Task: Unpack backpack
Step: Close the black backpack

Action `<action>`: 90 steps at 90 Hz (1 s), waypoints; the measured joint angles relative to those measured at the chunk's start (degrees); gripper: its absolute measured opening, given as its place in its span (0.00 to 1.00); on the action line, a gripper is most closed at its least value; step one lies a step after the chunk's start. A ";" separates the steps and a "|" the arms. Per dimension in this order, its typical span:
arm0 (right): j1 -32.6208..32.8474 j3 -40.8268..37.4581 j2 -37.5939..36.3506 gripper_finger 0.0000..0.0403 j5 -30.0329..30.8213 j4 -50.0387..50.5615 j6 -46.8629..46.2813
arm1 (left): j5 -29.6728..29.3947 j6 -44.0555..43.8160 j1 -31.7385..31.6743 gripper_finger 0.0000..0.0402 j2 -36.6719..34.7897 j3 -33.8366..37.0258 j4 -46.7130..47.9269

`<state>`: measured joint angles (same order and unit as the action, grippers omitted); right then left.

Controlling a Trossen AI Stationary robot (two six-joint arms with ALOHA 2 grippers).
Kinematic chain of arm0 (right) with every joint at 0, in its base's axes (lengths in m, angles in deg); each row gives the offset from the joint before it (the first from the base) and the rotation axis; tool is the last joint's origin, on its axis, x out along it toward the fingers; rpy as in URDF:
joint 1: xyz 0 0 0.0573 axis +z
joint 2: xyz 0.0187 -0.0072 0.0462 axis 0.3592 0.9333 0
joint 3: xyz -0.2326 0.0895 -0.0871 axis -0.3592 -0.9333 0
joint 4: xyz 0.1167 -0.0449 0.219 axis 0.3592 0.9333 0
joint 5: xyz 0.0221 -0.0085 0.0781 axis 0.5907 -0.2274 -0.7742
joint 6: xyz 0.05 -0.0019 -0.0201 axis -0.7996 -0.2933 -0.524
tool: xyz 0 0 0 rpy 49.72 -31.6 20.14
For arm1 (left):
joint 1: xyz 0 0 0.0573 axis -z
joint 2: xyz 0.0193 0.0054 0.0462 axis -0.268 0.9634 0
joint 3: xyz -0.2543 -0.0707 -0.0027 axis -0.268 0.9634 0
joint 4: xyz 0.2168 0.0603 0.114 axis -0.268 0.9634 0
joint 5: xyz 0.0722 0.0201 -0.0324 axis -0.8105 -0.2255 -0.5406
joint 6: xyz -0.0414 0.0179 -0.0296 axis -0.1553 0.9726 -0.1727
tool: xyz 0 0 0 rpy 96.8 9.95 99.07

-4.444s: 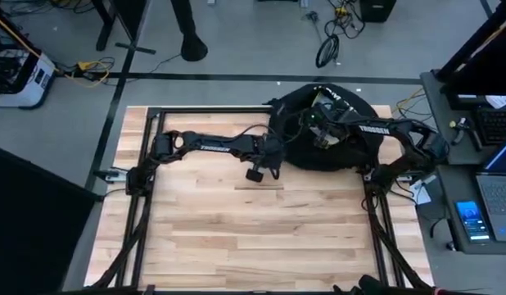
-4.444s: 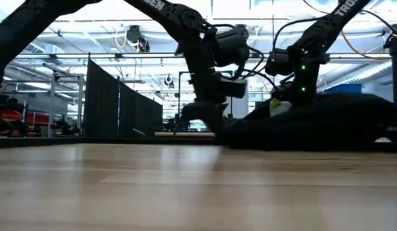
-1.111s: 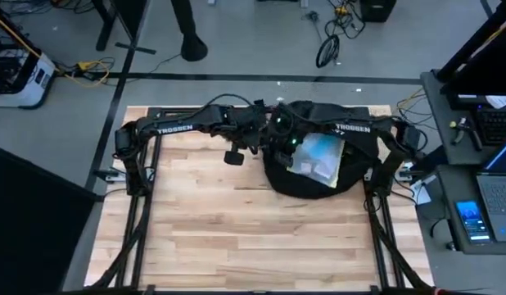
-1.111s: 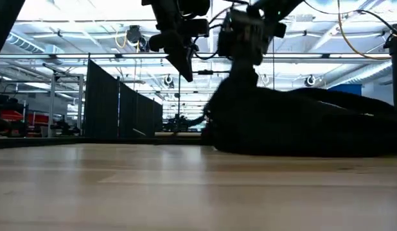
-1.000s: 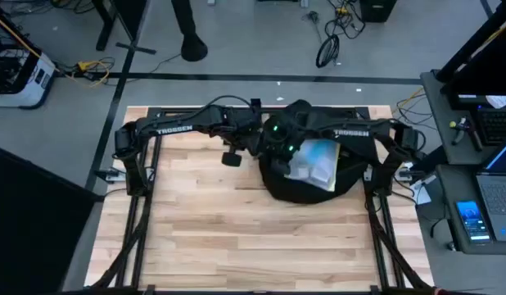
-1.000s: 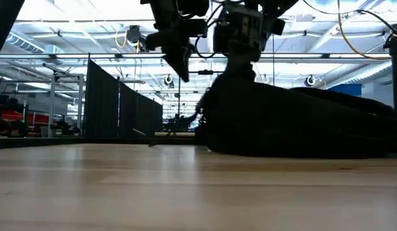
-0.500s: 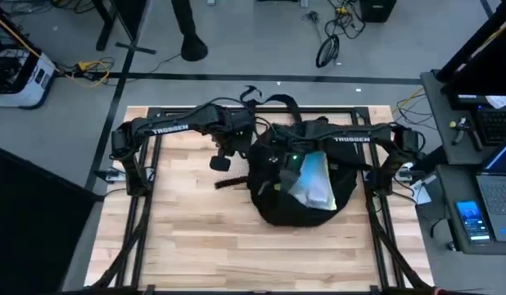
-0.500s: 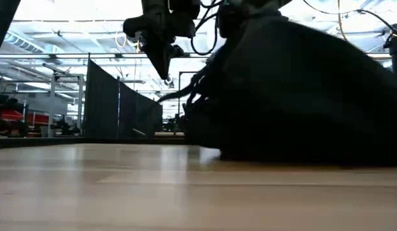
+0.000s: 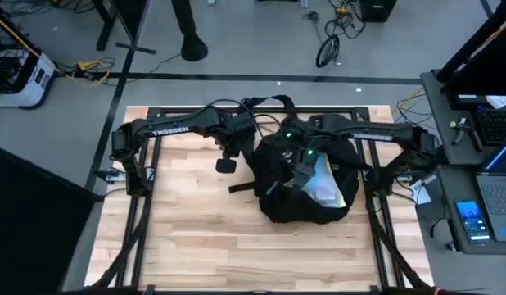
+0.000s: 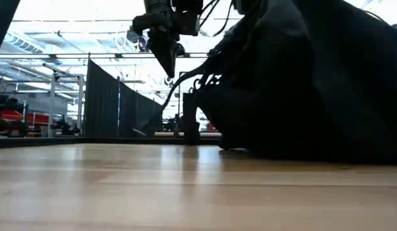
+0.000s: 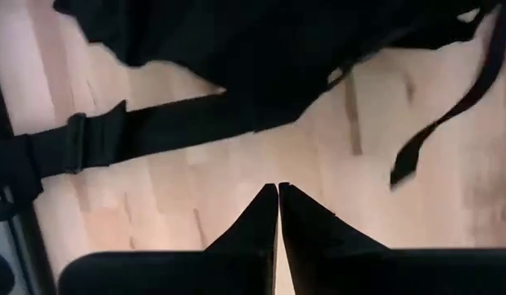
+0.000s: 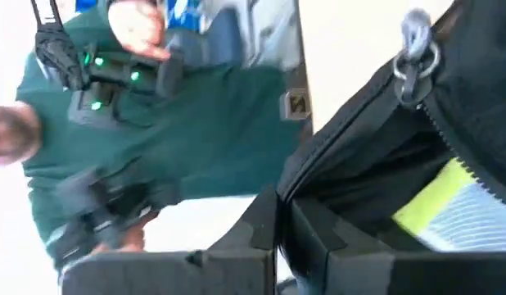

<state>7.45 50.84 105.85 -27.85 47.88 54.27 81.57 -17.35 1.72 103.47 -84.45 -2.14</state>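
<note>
My right gripper (image 9: 295, 164) sits over the middle of the backpack (image 9: 277, 184), which lies slightly right of the middle of the table (image 9: 196, 238). In my right wrist view the two fingers (image 12: 306, 225) are pressed together on the black fabric at the edge of the bag's opening, so I am pinching the backpack there. Just beside those fingers runs the zipper track, with a metal zipper pull (image 12: 417, 49) a little farther off, and a yellow-and-pale striped item (image 12: 449, 209) shows inside the opening. From above, a light bluish-white packet (image 9: 327, 184) lies in the open mouth next to my right gripper. Past the bag, the right wrist view catches a person in a green top (image 12: 171, 123), blurred.

My left gripper (image 9: 227, 164) hangs above bare wood just beside the bag, on its left. Its fingers (image 11: 257, 217) are pressed together with nothing between them. Ahead of them lies a wide black strap (image 11: 130, 135) flat on the table, and a thinner strap (image 11: 449, 115) trails off the bag's body.

In the low view the backpack bulks up tall and dark, with my left gripper raised beside it.
</note>
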 joint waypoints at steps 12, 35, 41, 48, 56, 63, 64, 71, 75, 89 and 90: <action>-0.63 0.00 -5.67 0.00 10.40 -0.06 2.21 | 0.02 -0.19 0.58 0.00 0.00 -0.09 -1.25; 4.38 0.07 -10.82 0.01 44.58 3.62 11.37 | 0.02 0.00 1.37 0.00 0.00 -0.09 -4.91; 5.16 0.07 -10.84 0.04 48.97 5.76 11.26 | 0.02 0.00 1.58 0.00 0.00 -0.07 -5.05; 5.33 0.07 -10.86 0.10 50.28 9.34 10.96 | 0.02 -0.06 1.68 0.00 0.00 -0.07 -4.97; 5.35 0.07 -10.86 0.18 52.48 16.31 10.86 | 0.02 -0.17 1.64 0.00 0.00 -0.08 -4.97; 5.73 -0.13 -10.97 0.27 54.52 21.71 8.60 | 0.02 -0.22 1.59 0.00 0.00 -0.07 -4.97; 5.85 -0.34 -10.99 0.28 54.89 22.13 7.96 | 0.02 -0.22 1.59 0.00 0.00 -0.07 -4.97; 6.98 -2.60 -11.21 0.35 57.40 25.64 1.51 | 0.04 -0.27 1.64 0.00 0.00 -0.07 -4.97; 7.87 -4.60 -11.50 0.38 57.79 26.27 -3.24 | 0.04 -0.48 1.64 0.00 0.00 -0.07 -4.97; 15.05 -17.27 -14.06 0.44 57.40 21.49 -16.88 | 0.04 -0.59 1.64 0.00 0.00 -0.07 -5.52; 15.48 -18.35 -14.16 0.44 57.36 20.84 -17.79 | 0.04 -0.59 1.64 0.00 0.00 -0.07 -5.65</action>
<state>22.92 32.49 91.69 29.50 68.73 36.48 81.62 -17.94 3.36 103.47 -84.51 -7.78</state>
